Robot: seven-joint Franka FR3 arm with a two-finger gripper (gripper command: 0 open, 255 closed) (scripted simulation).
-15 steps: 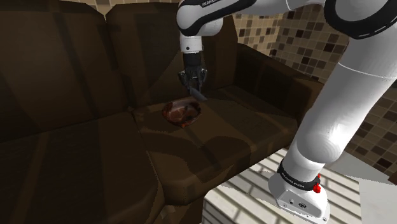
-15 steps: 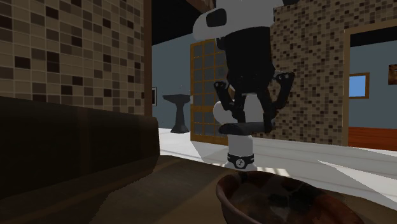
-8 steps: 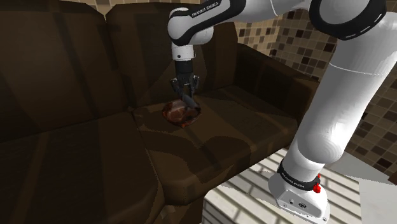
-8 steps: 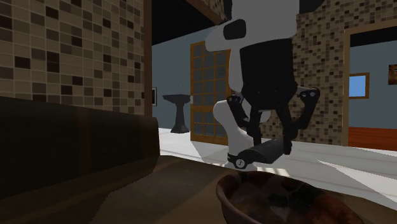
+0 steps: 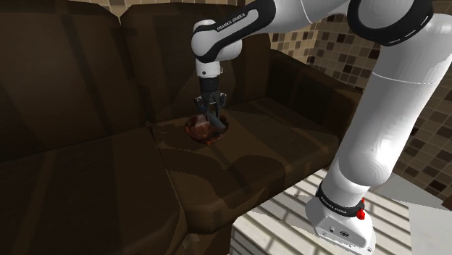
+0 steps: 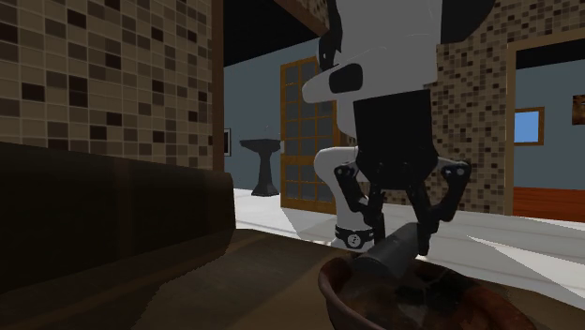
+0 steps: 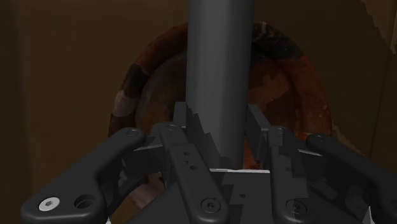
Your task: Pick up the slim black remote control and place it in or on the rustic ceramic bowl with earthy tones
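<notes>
A dark brown cushioned sofa carries a round, reddish-brown mottled bowl, upright on its seat. The sofa's backrest rises just behind the bowl, and a seat-cushion seam runs near the bowl.

Remote far end cut off; bowl cropped.

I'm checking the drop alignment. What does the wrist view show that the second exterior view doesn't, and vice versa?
Wrist view: the round outline of the bowl, with the remote running across its middle. Second exterior view: the remote's tilt, its lower end dipping toward the bowl, and a pedestal table behind. Both: the gripper shut on the remote over the bowl.
</notes>
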